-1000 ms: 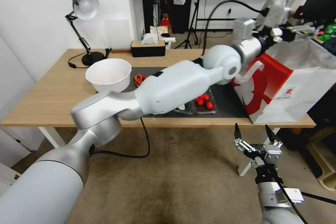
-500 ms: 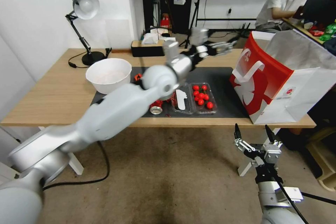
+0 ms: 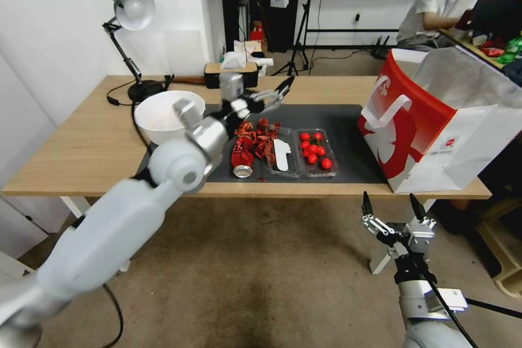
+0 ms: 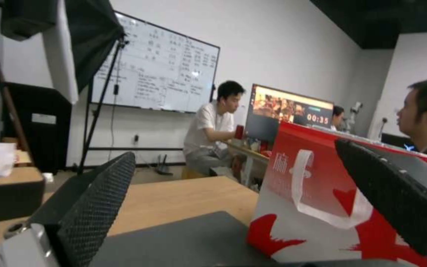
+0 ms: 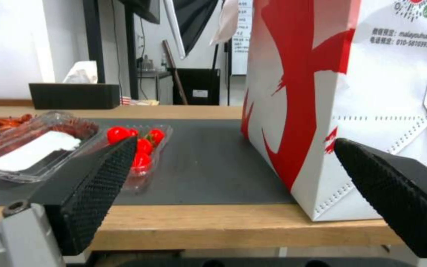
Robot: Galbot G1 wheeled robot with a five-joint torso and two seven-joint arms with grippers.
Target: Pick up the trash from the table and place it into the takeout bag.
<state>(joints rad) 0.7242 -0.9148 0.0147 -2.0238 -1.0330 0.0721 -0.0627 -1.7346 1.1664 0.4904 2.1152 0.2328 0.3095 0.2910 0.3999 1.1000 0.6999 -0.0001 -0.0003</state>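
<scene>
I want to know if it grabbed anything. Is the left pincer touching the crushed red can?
Apart. In the head view the open left pincer hovers above the mat, beyond the crushed red can.

A lab or office workroom, probably: a written-over whiteboard (image 4: 159, 72) on the back wall, a monitor (image 4: 290, 113) on a desk behind, light stands (image 3: 304, 16) on tripods, and a desk lamp (image 3: 128, 38) at the surface's (image 3: 81, 147) far left corner.

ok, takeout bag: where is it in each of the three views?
Head view: takeout bag stands at the table's right end.
Left wrist view: its red face and white handle, behind one fingertip of the left pincer.
Right wrist view: red-and-white wall, standing on the table.
Shared landmark: dark grey mat beside it.
</scene>
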